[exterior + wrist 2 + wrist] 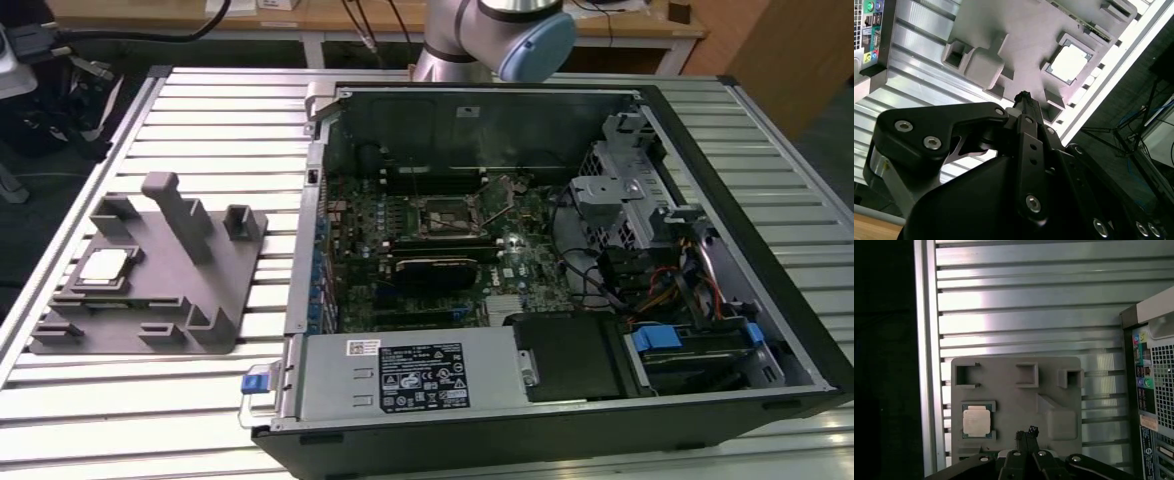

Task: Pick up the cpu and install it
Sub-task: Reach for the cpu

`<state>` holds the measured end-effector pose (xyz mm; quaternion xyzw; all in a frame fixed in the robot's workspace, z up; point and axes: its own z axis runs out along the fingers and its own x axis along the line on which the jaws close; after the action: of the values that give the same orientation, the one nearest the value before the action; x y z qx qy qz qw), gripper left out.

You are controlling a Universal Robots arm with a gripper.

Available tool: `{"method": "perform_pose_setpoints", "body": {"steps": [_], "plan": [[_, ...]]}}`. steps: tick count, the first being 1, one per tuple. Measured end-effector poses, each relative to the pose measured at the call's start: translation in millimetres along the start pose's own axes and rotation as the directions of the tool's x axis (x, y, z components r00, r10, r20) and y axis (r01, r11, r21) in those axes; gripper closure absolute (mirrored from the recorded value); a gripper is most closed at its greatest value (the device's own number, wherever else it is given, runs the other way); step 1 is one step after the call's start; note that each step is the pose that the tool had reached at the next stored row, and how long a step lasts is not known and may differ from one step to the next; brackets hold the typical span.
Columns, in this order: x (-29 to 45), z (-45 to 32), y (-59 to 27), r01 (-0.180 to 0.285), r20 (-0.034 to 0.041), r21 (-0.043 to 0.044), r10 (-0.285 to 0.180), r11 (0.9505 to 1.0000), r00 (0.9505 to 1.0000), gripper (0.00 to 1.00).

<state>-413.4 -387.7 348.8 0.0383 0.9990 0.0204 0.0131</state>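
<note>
And there's the small square silver-topped cpu [107, 265], seated in a recess of the grey plastic fixture block [240, 270], at nine o'clock of the open black computer case [561, 445] in the exterior view (everything on the ribbed aluminium table [200, 110]). In the first wrist view the black gripper [1026, 432] hovers over the block, tips pressed together, empty, near the chip but clear of it.

The exterior view looks down from high over the whole slatted table [200, 110], fixture block [147, 295] and open computer case [534, 445]. Both wrist views sit close behind my gripper [1026, 432] [1024, 97], looking past it onto that same fixture block [1014, 395] [1019, 50] and a corner of the case.
</note>
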Motion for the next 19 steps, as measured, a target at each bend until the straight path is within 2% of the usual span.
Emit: {"method": "perform_pose_setpoints", "body": {"steps": [7, 19], "plan": [[5.1, 7.4, -0.6, 0.0, -0.0005, 0.0009, 0.0, 1.0, 1.0, 0.89], [7.8, 18.6, -2.8, 0.0, -0.0037, 0.0012, 0.0, 1.0, 1.0, 0.89]]}}
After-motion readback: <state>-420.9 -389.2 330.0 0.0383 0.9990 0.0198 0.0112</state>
